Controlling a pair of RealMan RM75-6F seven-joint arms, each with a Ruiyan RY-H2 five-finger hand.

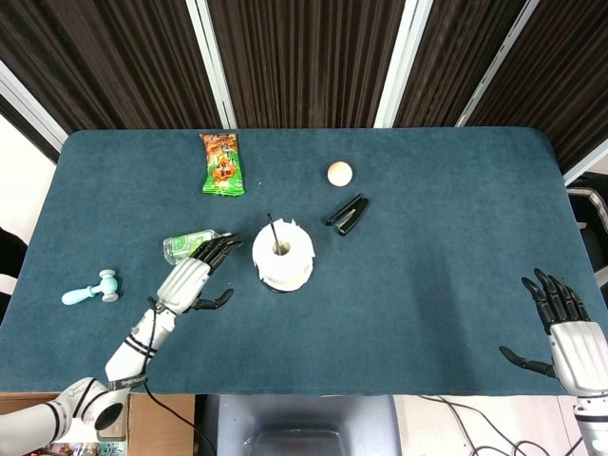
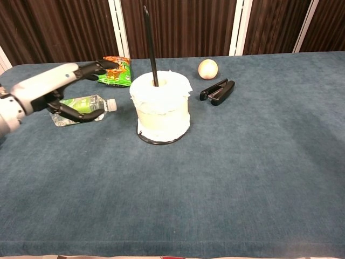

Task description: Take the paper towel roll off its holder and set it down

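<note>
The white paper towel roll (image 1: 282, 255) (image 2: 161, 107) sits upright on its black holder, whose thin rod (image 2: 150, 45) sticks up through the core. My left hand (image 1: 193, 277) (image 2: 56, 85) hovers open just left of the roll, fingers spread toward it, not touching it. My right hand (image 1: 563, 330) is open near the table's front right corner, far from the roll; the chest view does not show it.
A small water bottle (image 1: 185, 245) (image 2: 81, 108) lies left of the roll, partly under my left hand. A green snack bag (image 1: 221, 163), a round ball (image 1: 339, 173) and a black stapler (image 1: 348, 215) lie behind the roll. A light-blue toy hammer (image 1: 90, 289) lies at far left.
</note>
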